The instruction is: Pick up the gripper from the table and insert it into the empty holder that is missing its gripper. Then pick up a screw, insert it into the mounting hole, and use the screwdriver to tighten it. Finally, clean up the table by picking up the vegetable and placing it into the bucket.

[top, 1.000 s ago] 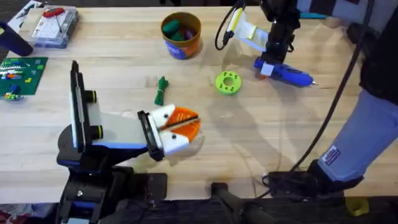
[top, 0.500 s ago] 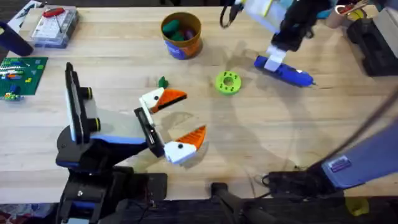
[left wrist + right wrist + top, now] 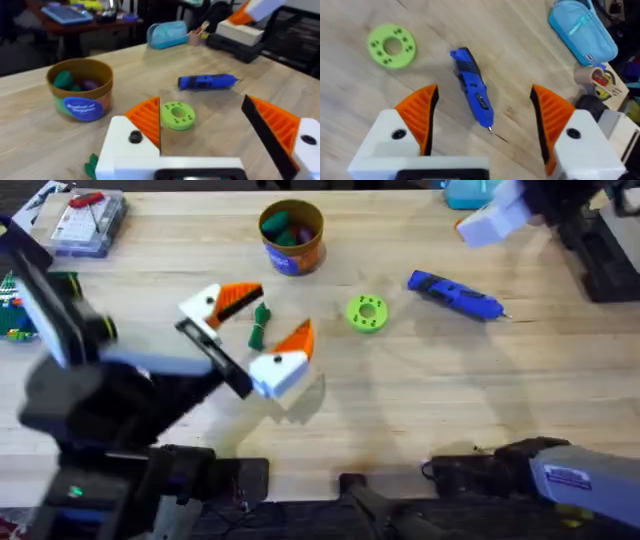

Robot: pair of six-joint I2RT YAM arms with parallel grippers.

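The left end effector [image 3: 255,330] is hovering spread wide around the vegetable [image 3: 260,326], which is lying on the surface [image 3: 400,400] at 6 o'clock from the bucket [image 3: 291,236]. So the clean-up looks barely begun: the vegetable is not yet gripped. The right end effector [image 3: 482,125] is hanging spread and empty above the screwdriver [image 3: 455,295], which is resting at 3 o'clock from the green ring [image 3: 367,312]. I cannot tell whether the screw step is finished.
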